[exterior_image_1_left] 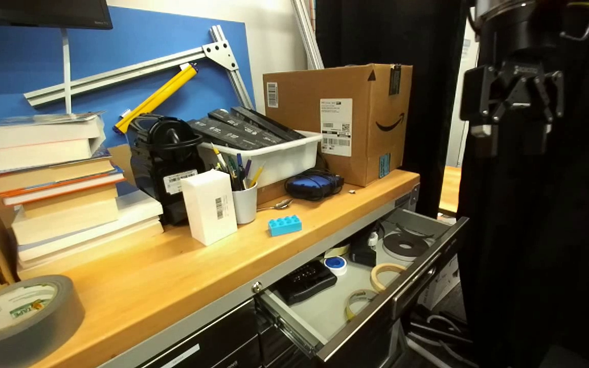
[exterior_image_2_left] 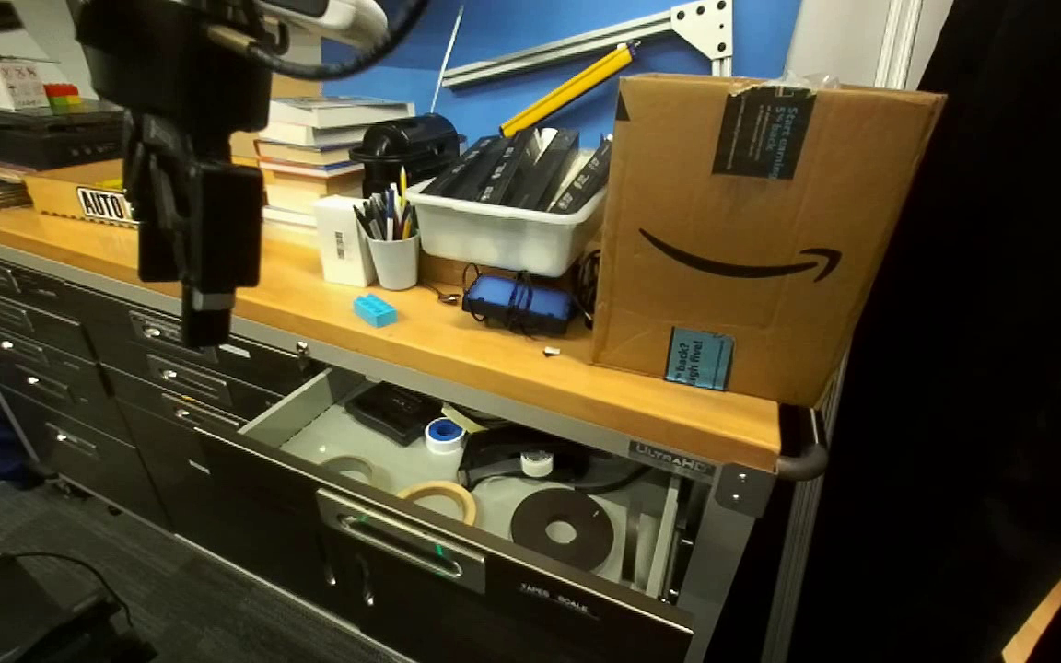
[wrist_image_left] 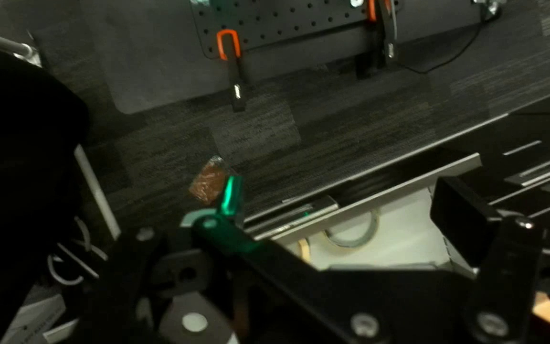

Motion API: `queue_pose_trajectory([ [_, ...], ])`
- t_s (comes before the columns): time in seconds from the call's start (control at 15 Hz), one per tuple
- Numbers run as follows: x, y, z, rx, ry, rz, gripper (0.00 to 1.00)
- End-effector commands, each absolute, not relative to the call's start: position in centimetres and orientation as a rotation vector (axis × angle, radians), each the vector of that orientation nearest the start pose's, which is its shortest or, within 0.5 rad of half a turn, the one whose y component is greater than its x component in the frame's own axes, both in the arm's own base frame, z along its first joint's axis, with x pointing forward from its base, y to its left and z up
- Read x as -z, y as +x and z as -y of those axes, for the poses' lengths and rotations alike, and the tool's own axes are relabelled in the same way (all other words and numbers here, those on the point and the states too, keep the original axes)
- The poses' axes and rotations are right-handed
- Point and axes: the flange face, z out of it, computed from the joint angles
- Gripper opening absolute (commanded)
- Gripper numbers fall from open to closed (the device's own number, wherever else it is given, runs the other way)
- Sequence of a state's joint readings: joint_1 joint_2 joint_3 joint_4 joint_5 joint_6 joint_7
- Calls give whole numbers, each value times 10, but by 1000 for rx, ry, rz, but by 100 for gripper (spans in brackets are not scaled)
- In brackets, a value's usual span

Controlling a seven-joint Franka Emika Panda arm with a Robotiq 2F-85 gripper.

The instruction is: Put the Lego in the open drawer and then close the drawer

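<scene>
The Lego, a bright cyan-blue studded brick, lies on the wooden benchtop in both exterior views (exterior_image_1_left: 285, 225) (exterior_image_2_left: 375, 310), beside the white box. It is out of the wrist view. The drawer stands pulled open below the bench edge in both exterior views (exterior_image_1_left: 320, 308) (exterior_image_2_left: 263, 502); part of its pale inside shows in the wrist view (wrist_image_left: 406, 224). My gripper (exterior_image_1_left: 515, 140) is open and empty, raised in the air on the outer side of the bench, apart from Lego and drawer. It also shows side-on in an exterior view (exterior_image_2_left: 206, 318) and in the wrist view (wrist_image_left: 346, 210).
The drawer holds tape rolls (exterior_image_1_left: 406, 246) and a black device (exterior_image_1_left: 304, 281). Near the Lego stand a white box (exterior_image_1_left: 208, 207), a pen cup (exterior_image_1_left: 245, 205) and a blue cabled device (exterior_image_1_left: 314, 185). A cardboard box (exterior_image_2_left: 752, 212) stands at the bench end; duct tape (exterior_image_1_left: 23, 317) lies opposite.
</scene>
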State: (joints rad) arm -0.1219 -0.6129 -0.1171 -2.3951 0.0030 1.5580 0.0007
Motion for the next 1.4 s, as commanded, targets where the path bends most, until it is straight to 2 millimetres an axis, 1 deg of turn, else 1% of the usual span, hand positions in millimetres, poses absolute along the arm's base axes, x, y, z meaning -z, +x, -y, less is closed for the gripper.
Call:
queue_pose_trajectory([
  [0.0, -502, 393, 34, -270, -2954, -224, 100],
  [0.2, -474, 446, -17, -274, -2929, -119, 100],
  [0.33, -449, 475, -45, -354, -2957, -19, 100],
  [0.47, -429, 497, -64, -442, -2963, 75, 100],
  [0.6, -410, 520, -80, -479, -2971, 105, 100],
  [0.73, -397, 542, -89, -462, -2991, 98, 100],
  [0.93, -390, 567, -96, -335, -2987, 62, 100],
  [1.13, -387, 586, -94, -175, -3010, 18, 100],
  [1.33, -380, 597, -93, -88, -3013, -26, 100],
])
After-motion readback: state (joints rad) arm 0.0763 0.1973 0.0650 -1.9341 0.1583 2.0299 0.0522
